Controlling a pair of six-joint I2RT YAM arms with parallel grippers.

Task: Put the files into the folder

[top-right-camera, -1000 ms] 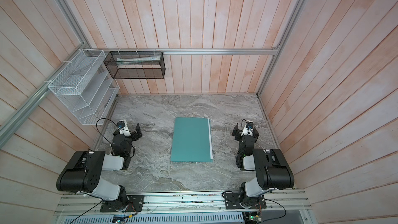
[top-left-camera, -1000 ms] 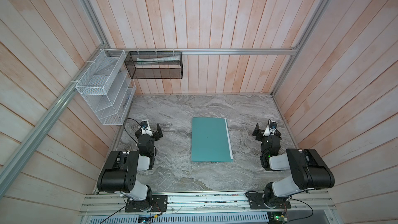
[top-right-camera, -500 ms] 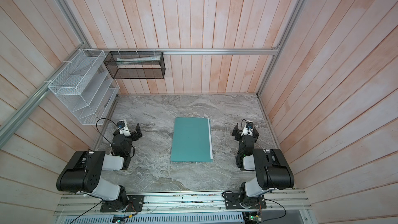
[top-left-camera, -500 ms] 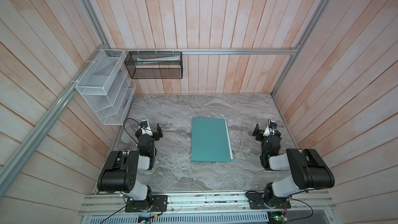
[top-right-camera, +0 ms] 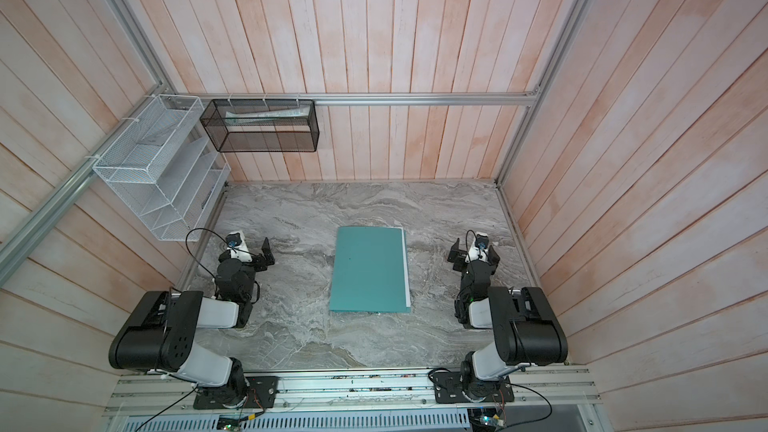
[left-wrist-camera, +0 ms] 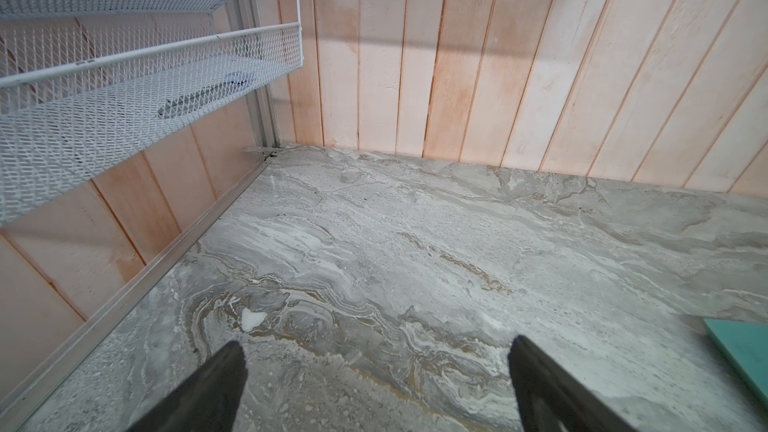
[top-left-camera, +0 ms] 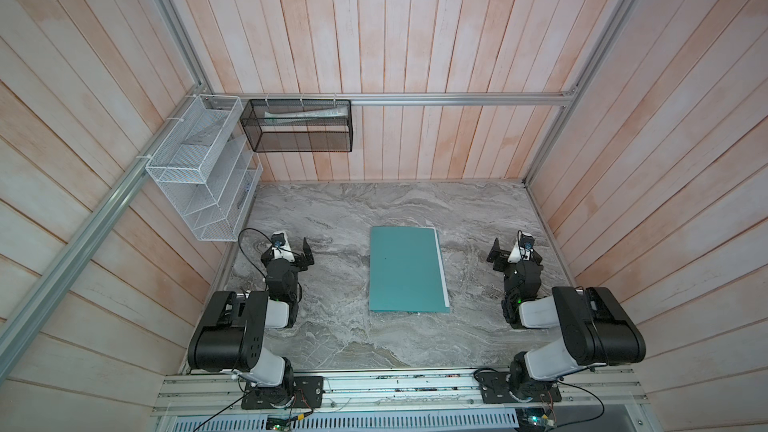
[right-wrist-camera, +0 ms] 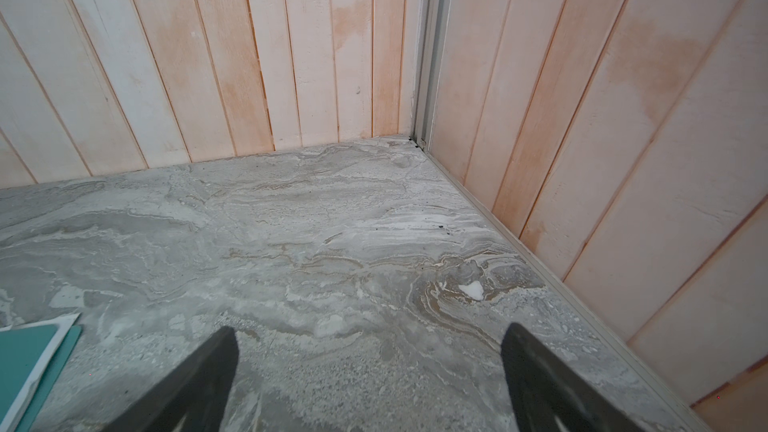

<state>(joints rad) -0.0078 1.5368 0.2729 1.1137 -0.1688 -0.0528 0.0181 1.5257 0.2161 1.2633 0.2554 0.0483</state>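
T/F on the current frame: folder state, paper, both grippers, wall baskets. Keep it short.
1. The flat teal-green folder lies closed in the middle of the grey marble tabletop. True.
2. White paper sheets show as a thin strip along the folder's edge, between its covers. True.
3. The left gripper is clamped on the folder. False: it is open, off to the side, holding nothing.
4. The right gripper is shut. False: its jaws stand wide apart over bare tabletop.
5. The black mesh basket stands on the tabletop. False: it hangs from the back wall rail, beside the white wire-mesh rack.
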